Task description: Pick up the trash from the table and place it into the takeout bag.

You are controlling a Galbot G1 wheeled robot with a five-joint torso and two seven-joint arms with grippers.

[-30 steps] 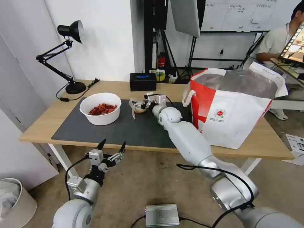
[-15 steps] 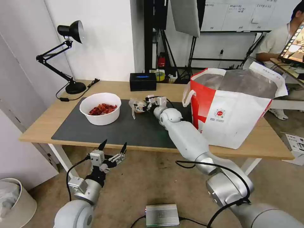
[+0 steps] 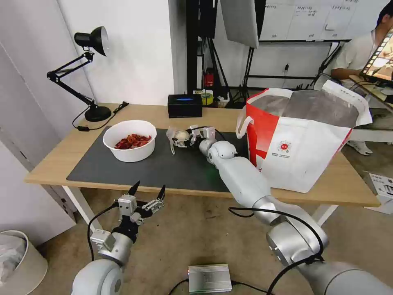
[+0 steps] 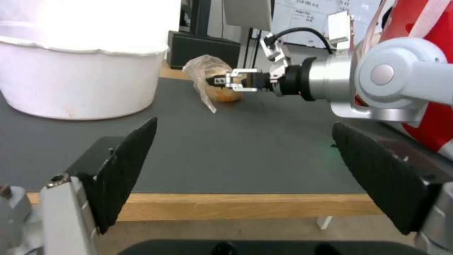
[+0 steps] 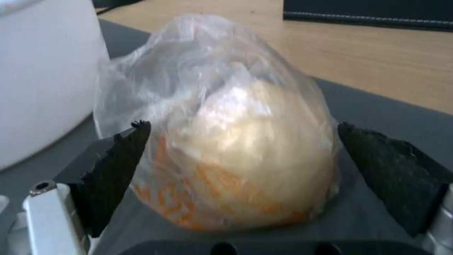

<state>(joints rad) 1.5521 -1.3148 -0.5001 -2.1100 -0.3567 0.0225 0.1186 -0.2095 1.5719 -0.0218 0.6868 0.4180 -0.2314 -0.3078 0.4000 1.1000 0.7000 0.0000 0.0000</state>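
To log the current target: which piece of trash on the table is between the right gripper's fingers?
The bagged bun, flanked by the right gripper; the bowl of red scraps sits apart.

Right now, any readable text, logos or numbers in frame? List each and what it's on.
None readable.
takeout bag: round red logo with small print beneath, too small to read.
Whiteboard behind: writing, blurred.
Black box: blue mark, no legible letters.
Bun bag: orange print, blurred.
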